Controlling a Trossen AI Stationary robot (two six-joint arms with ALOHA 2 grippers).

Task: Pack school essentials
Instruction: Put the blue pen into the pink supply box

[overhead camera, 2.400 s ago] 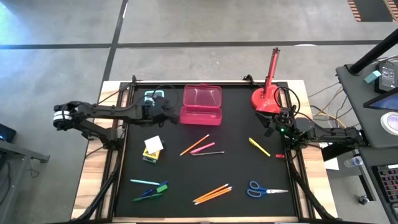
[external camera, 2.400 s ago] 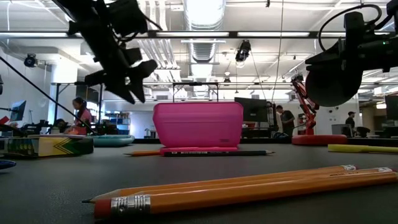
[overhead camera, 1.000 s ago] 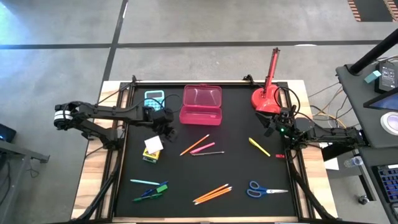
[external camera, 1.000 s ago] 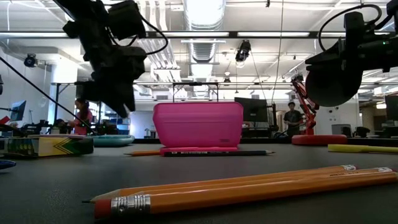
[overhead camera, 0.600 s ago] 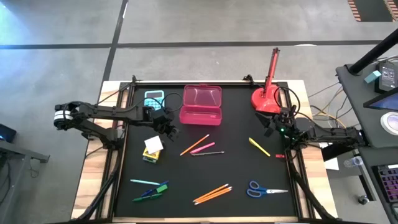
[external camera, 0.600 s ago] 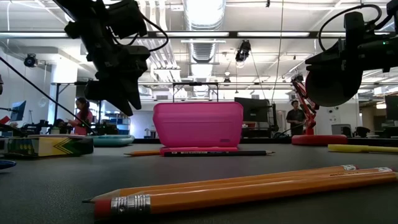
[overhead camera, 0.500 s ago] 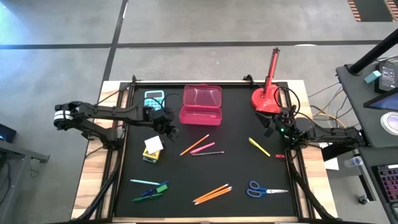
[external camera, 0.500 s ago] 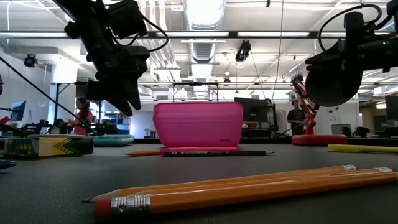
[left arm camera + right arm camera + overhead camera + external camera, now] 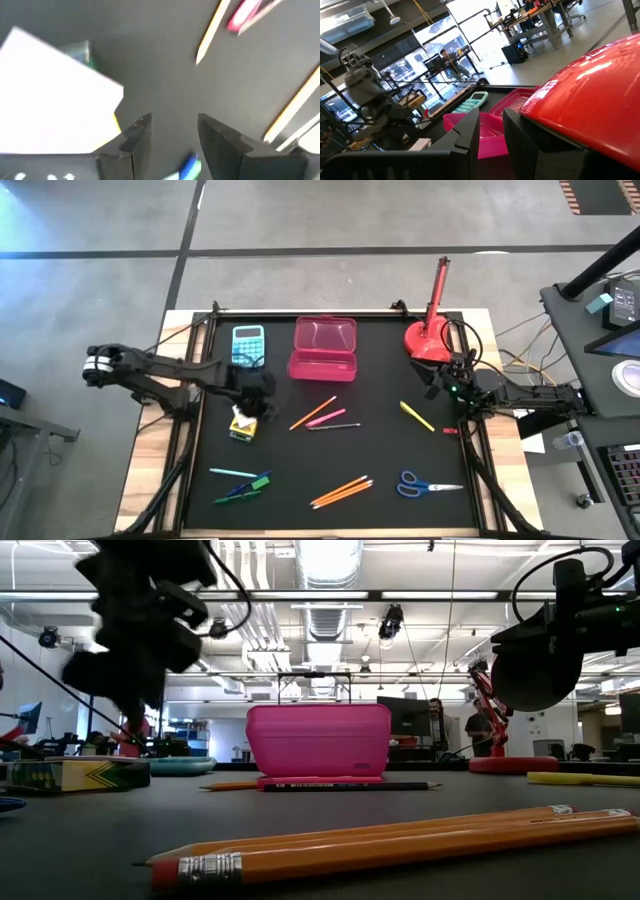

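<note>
From straight overhead, the left gripper [image 9: 252, 392] now sits over the small white-and-yellow pack [image 9: 241, 425] on the left half of the black surface [image 9: 380, 450], having swung forward from beside the light-blue calculator [image 9: 247, 343] and the pink case [image 9: 323, 348], where it hung a moment ago; the calculator shows whole again. That shift suggests the pack is the first item picked for packing, though nothing has gone into the case yet. The orange and pink pencils [image 9: 320, 413], a yellow pencil [image 9: 417, 416], the blue-handled scissors [image 9: 425, 484] and the teal and green pens [image 9: 243, 483] lie scattered and untouched. The right gripper [image 9: 441, 376] waits at the right edge beside the red lamp base [image 9: 428, 340]. At table height, the left arm [image 9: 135, 615] has moved to the far left and blurs with motion above the pack [image 9: 75, 774], while the case [image 9: 318, 741] stands open at centre behind the long pencils [image 9: 390, 840]. Through the left wrist camera, the jaws stand apart, with the pack's white face [image 9: 55, 100] just beside one finger [image 9: 135, 137] and not yet between them. Through the right wrist camera, the right jaws stand slightly apart with nothing between them, looking past the lamp base [image 9: 590, 95] toward the case [image 9: 490, 132].
</note>
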